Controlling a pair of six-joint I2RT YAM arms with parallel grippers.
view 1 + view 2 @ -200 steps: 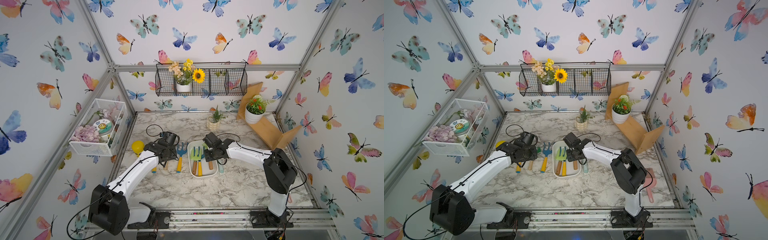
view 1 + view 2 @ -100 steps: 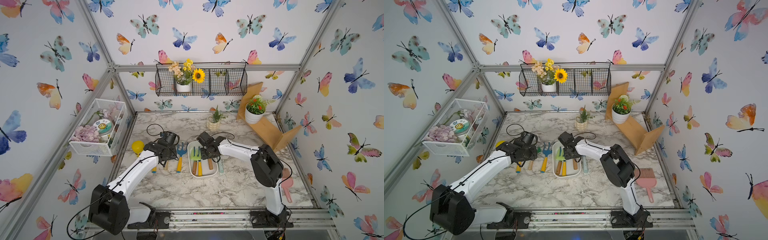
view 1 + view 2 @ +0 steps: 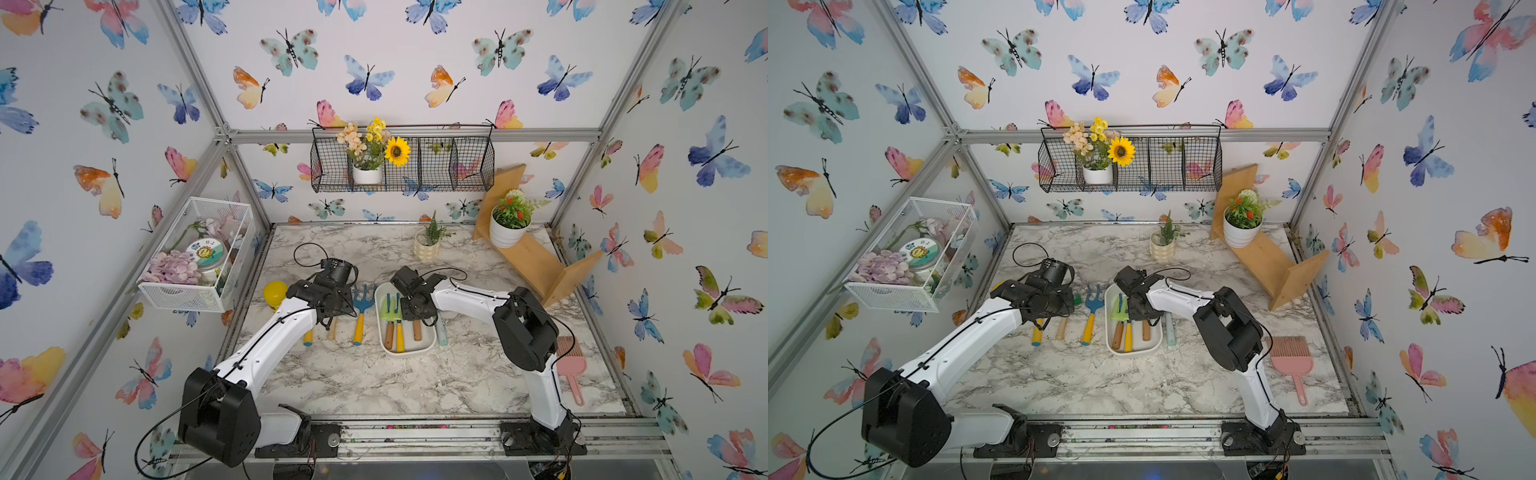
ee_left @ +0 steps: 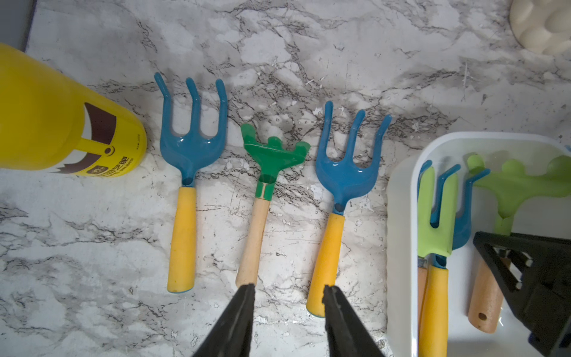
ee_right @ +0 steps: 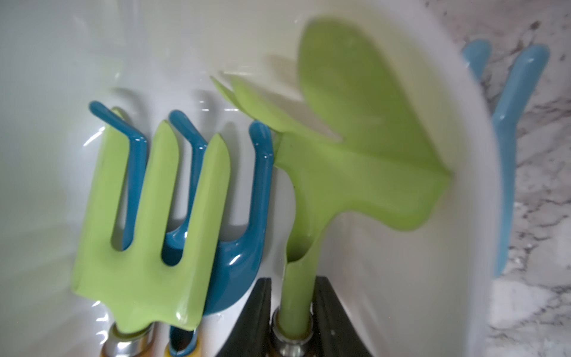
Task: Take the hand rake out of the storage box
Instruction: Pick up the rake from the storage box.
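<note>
The storage box is a shallow white tray at mid-table. In it lies the hand rake, light green with a wooden handle; its head touches the box wall. My right gripper is down in the box, closing on the rake's green neck just above the metal collar. My left gripper hangs open over the table left of the box, its fingers on either side of bare marble between two tool handles.
A light green fork lies over a blue fork in the box. Left of the box lie two blue forks, a dark green rake and a yellow bottle. A pink brush lies at the right.
My right gripper has shifted slightly left inside the box and is closing on the rake's neck; its elbow has swung inward. The left arm has not moved.
</note>
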